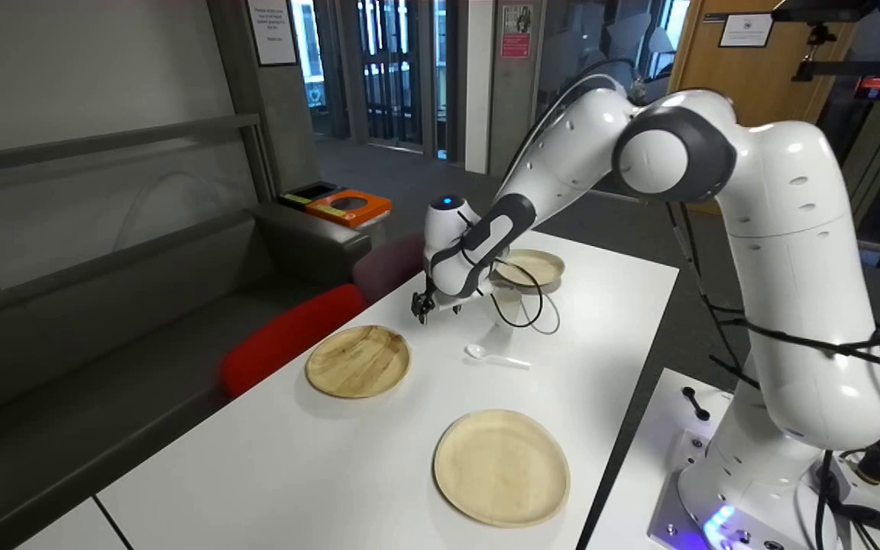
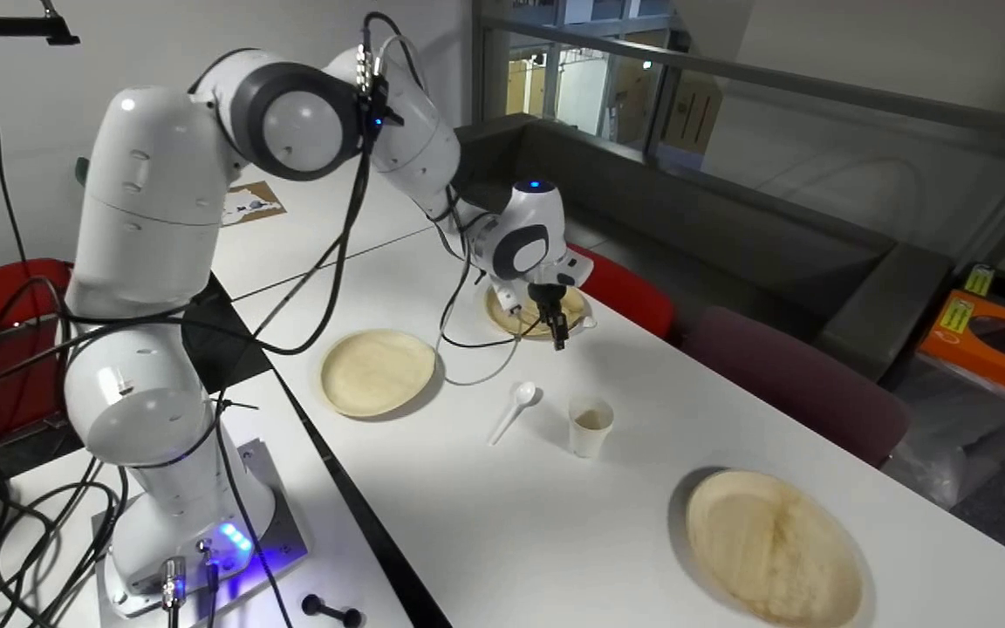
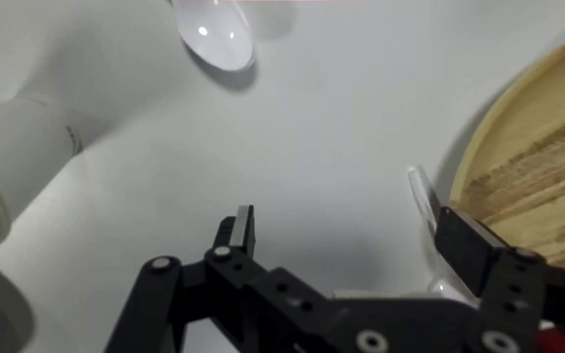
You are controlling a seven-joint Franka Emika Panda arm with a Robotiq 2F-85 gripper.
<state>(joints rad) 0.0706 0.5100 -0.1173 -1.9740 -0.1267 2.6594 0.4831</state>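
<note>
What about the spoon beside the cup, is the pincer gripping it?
No, in the wrist view the spoon lies clear of the open pincer.

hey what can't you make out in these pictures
Wrist view:
Spoon: handle cut off by top edge.
Cup: cut off by left edge.
Plate: cut off by right edge.
Pale utensil: partly behind the gripper.

In an exterior view:
Another plate: partly behind the arm.
</note>
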